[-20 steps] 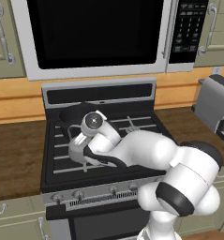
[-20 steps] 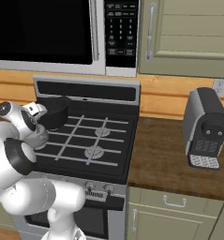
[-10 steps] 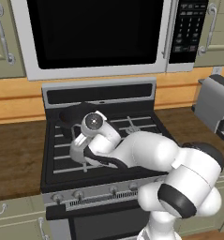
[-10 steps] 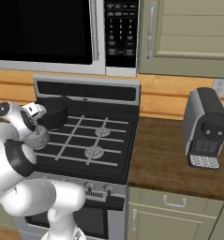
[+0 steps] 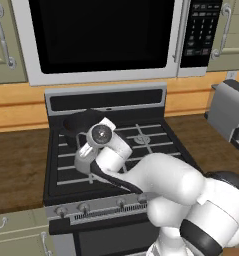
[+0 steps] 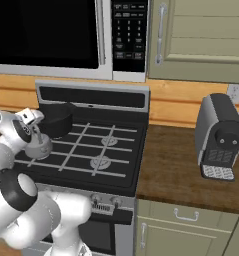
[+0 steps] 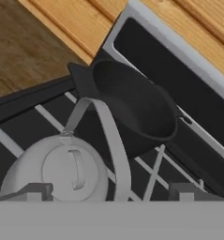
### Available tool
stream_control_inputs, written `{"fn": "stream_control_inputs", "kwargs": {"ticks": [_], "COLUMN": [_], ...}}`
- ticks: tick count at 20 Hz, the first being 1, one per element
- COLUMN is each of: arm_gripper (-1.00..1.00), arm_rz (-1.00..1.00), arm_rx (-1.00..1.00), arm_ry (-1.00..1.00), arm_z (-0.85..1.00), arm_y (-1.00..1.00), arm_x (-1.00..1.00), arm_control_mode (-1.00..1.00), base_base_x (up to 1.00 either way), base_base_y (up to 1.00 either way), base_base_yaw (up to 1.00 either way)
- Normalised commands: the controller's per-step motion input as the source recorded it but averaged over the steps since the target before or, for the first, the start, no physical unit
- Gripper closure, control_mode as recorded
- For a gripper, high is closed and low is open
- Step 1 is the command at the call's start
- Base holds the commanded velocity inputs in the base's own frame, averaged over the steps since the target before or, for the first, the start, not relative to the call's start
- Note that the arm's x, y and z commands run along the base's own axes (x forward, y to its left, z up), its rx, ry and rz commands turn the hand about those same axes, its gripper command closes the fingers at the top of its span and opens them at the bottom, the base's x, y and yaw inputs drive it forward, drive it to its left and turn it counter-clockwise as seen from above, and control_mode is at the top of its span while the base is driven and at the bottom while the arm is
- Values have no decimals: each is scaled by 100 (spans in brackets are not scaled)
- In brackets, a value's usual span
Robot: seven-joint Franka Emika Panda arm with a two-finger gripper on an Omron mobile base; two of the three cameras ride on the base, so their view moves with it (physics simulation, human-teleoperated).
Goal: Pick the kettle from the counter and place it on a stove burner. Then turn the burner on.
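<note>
I observe the kettle (image 7: 57, 173) seated on the front-left stove burner grate, just before the black pot (image 7: 132, 105), with my tool (image 7: 108, 191) directly above it, fingers spread, gripping nothing

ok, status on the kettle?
Gripper above the kettle, jaws open either side of its handle. Kettle sits on the stove's front left grate. Black pot close behind on the rear burner. Knobs untouched.
</note>
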Motion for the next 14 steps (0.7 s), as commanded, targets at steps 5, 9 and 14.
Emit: {"fn": "stream_control_inputs", "kwargs": {"ticks": [5, 9, 14], "arm_gripper": [-100, -100, -100], "arm_rz": [0, 0, 0], "arm_rx": [0, 0, 0], "arm_ry": [-9, -17, -11], "arm_z": [40, 29, 3], "arm_y": [7, -1, 0], "arm_x": [-33, -54, -47], "arm_control_mode": [-100, -100, -100], "base_base_x": [0, 0, 0], "base_base_y": [0, 0, 0], "base_base_yaw": [0, 0, 0]}}
